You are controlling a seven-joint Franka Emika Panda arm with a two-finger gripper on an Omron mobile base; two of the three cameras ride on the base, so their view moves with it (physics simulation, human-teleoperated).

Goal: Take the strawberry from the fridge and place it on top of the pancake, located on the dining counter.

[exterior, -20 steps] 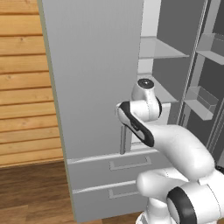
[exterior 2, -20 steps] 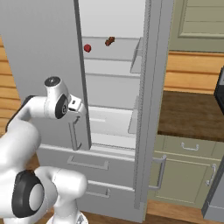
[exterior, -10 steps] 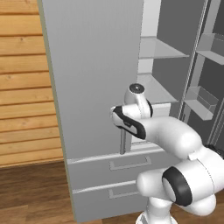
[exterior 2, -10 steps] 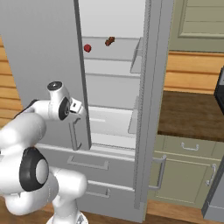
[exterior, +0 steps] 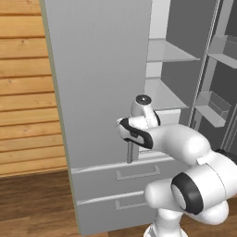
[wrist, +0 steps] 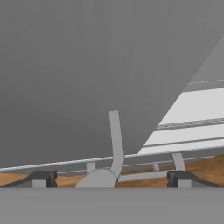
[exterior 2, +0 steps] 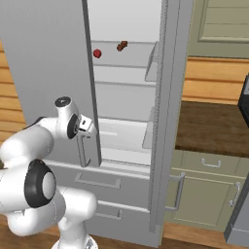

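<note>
Strawberry (exterior 2: 97,53): one, a small red berry on the upper white shelf inside the fridge, at about 11 o'clock in the right base view.
Brown item (exterior 2: 122,46): one, small, on the same shelf, near the strawberry at its 2 o'clock; too small to tell what it is.
Fridge (exterior: 102,83): one, tall and light grey; one door stands closed, the other is swung open so the white shelves show.
Door handle (wrist: 115,140): one slim vertical bar on the closed door, rising at 12 o'clock from between the fingertips in the hand view.
Bottom drawers (exterior: 118,183): two, stacked below the doors, each with a flat bar pull.
Hand (wrist: 109,177): one, spread as wide as it goes, holding nothing; the bar's lower end sits between the two dark fingertips (wrist: 43,177), and whether they touch it cannot be told.
Surface (exterior 2: 214,126): one dark-brown top at 3 o'clock of the fridge in the right base view, over green-grey cabinets.
Right base view alone: the strawberry, the brown item and the dark-brown surface.
Both base views: the open door's inner bins (exterior: 214,107), with the wooden plank wall (exterior: 25,92) at 9 o'clock.
Hand view alone: both fingertips either side of the handle's foot.
</note>
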